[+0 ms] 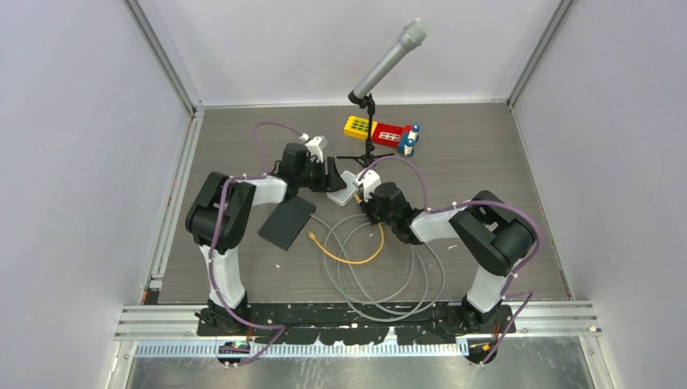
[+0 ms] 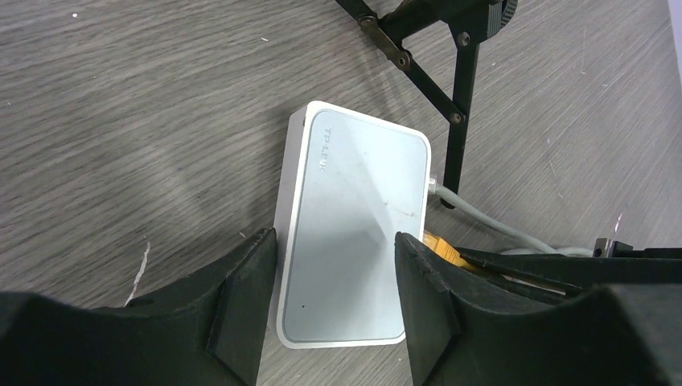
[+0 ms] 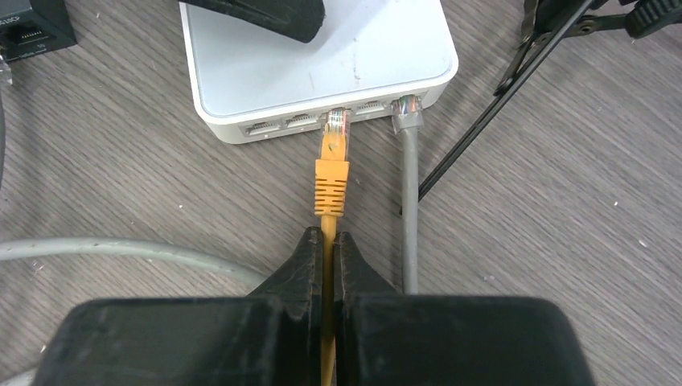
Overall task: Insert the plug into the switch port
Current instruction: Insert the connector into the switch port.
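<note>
From above, the white rectangular plastic network switch [image 1: 347,191] lies mid-table, with the left gripper [image 1: 330,175] at its 10 o'clock and the right gripper [image 1: 370,197] at its 4 o'clock. On the left wrist camera the jaws stand partly apart and the black fingers [image 2: 241,297] straddle the switch; whether they press it I cannot tell. On the right wrist camera the right gripper is clamped tight on the thin yellow cable [image 3: 329,225] just behind the yellow clear-tipped plug [image 3: 334,149], whose tip sits at a port mouth at 12 o'clock, with a grey cable [image 3: 408,201] plugged in at its 3 o'clock.
</note>
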